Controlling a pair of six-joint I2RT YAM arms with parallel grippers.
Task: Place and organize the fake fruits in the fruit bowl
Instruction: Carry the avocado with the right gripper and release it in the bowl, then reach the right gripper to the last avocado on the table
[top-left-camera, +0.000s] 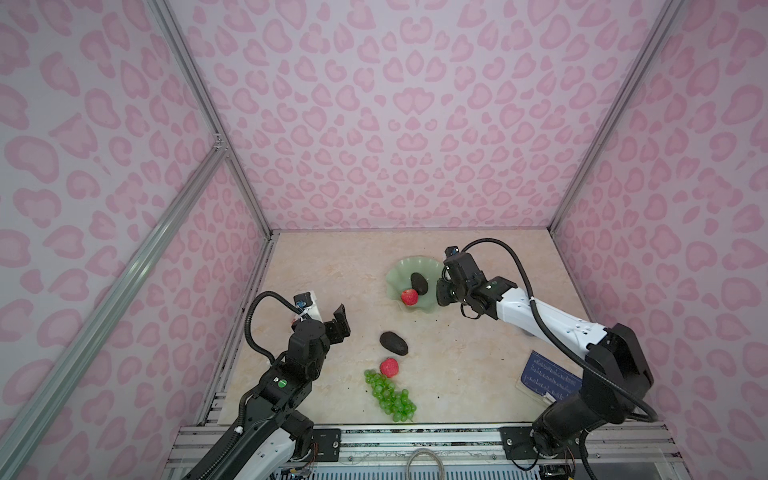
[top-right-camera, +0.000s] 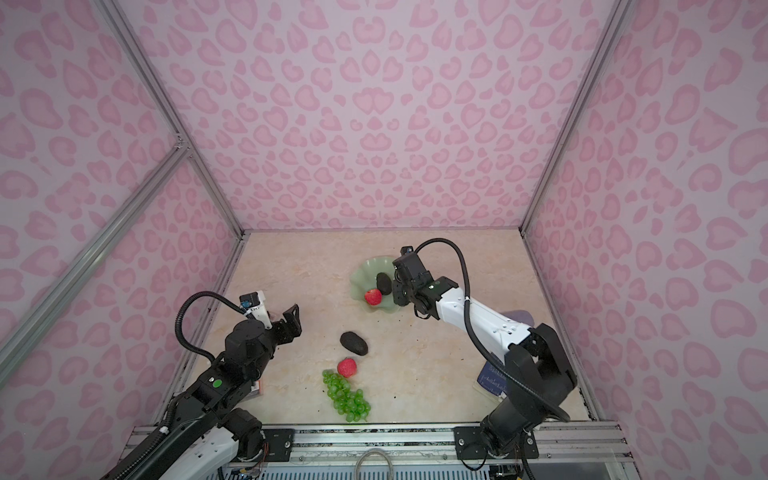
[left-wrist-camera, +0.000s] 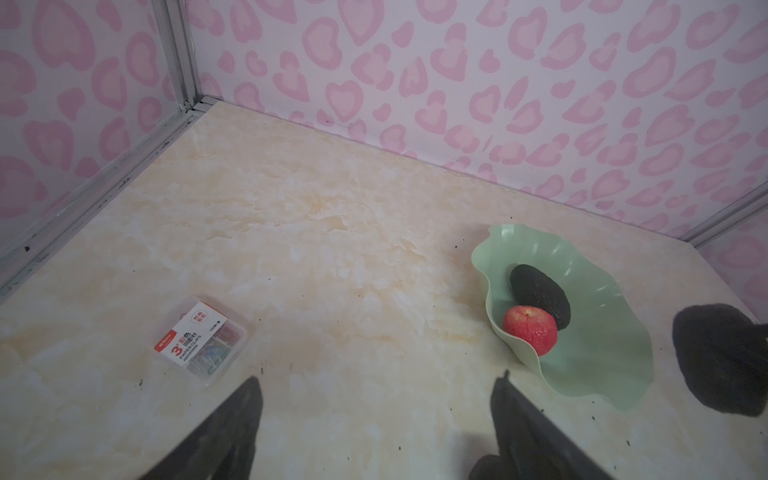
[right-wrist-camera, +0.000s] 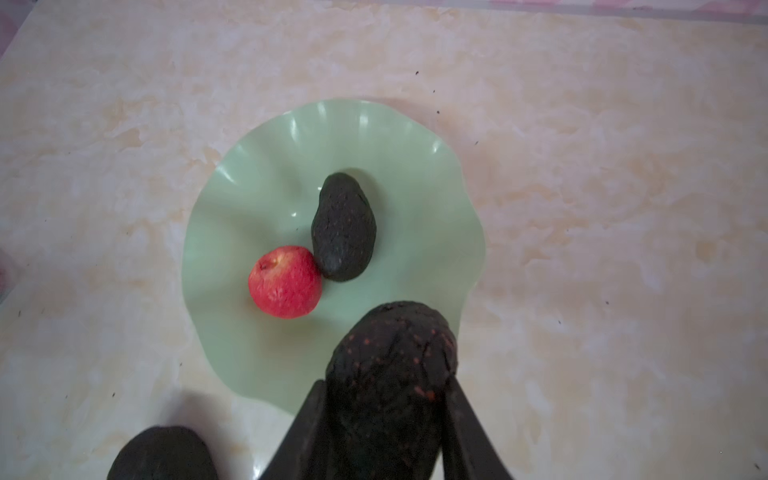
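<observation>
The mint-green fruit bowl (top-left-camera: 399, 266) (top-right-camera: 365, 266) (right-wrist-camera: 232, 332) (left-wrist-camera: 602, 365) holds a black avocado (top-left-camera: 419, 284) (right-wrist-camera: 344, 226) and a red fruit (top-left-camera: 409, 296) (right-wrist-camera: 285, 281), touching each other. My right gripper (top-left-camera: 442, 293) (top-right-camera: 399, 291) (right-wrist-camera: 386, 381) is shut on another avocado (right-wrist-camera: 392, 353) (left-wrist-camera: 719, 357), raised over the bowl's near right rim. On the table lie a third avocado (top-left-camera: 393, 343) (top-right-camera: 353, 343), a red fruit (top-left-camera: 389, 367) (top-right-camera: 346, 367) and green grapes (top-left-camera: 390, 397) (top-right-camera: 347, 395). My left gripper (top-left-camera: 328, 320) (top-right-camera: 286, 318) (left-wrist-camera: 379, 377) hangs open and empty, left of these.
A clear box of paper clips (left-wrist-camera: 201, 338) lies near the left wall. A blue booklet (top-left-camera: 548, 374) (top-right-camera: 492, 380) and a grey-lavender case (top-right-camera: 519, 318) sit under the right arm. Walls close off the table on three sides.
</observation>
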